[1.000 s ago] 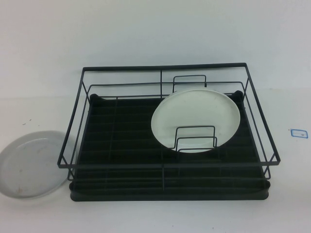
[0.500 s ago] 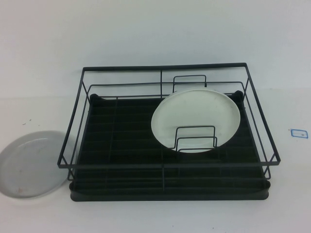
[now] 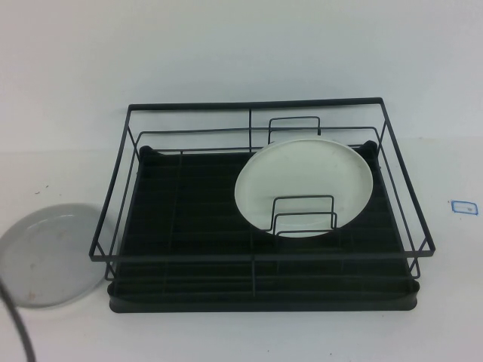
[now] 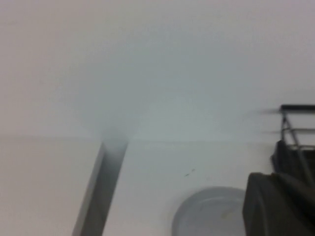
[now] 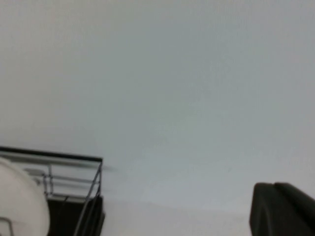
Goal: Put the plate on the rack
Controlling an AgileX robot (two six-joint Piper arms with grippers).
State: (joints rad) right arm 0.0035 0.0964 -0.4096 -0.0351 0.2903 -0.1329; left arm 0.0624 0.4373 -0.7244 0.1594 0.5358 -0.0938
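1. Here the plate (image 3: 47,255) lies flat on the table, just left of the rack (image 3: 260,200)
2. Likely rigid, smooth, breakable; grasp its raised rim
3. Left gripper (image 4: 275,204), right gripper (image 5: 283,209): both closed, holding nothing

Rack (image 3: 263,255) – thin black metal wire; plate (image 3: 47,256) – smooth, glazed.

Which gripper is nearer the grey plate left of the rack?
Left. The left gripper looks toward the wall, with the plate at the bottom edge of its view; the right gripper is beyond the rack.
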